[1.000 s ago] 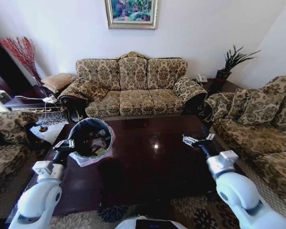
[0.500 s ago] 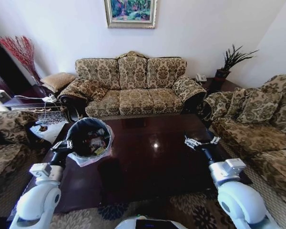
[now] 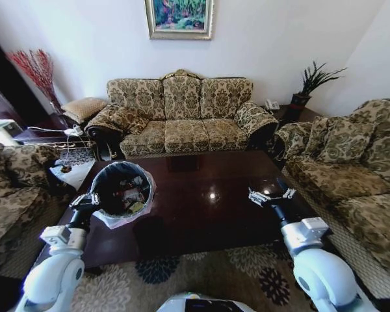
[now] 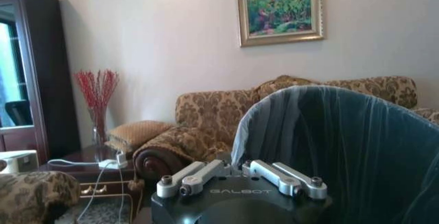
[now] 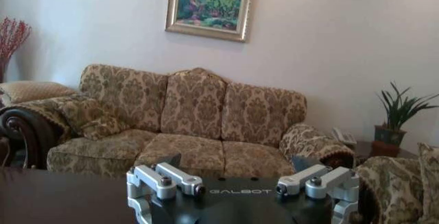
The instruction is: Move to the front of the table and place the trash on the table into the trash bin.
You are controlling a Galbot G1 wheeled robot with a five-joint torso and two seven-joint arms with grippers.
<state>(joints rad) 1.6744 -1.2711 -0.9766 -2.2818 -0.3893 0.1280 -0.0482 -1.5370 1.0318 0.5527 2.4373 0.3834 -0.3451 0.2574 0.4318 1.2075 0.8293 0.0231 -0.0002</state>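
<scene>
Left arm is extended forward at 10 o'clock over the left part of the bench (image 3: 201,214). The left end effector (image 3: 91,198) is clenched on the rim of the trash bin (image 3: 122,188), which is held above the bench's left portion. The bin's whitish liner (image 4: 329,142) is seen just beyond the left end effector (image 4: 240,175) in the left wrist view. Trash (image 3: 133,195) is seen lying inside the bin: red and yellowish scraps among white bits. Right arm is extended forward at 2 o'clock, its white forearm raised over the bench's right front part. The right end effector (image 3: 270,194) is released, fingers spread, nothing held. The same spread is recorded in the right wrist view (image 5: 240,185).
</scene>
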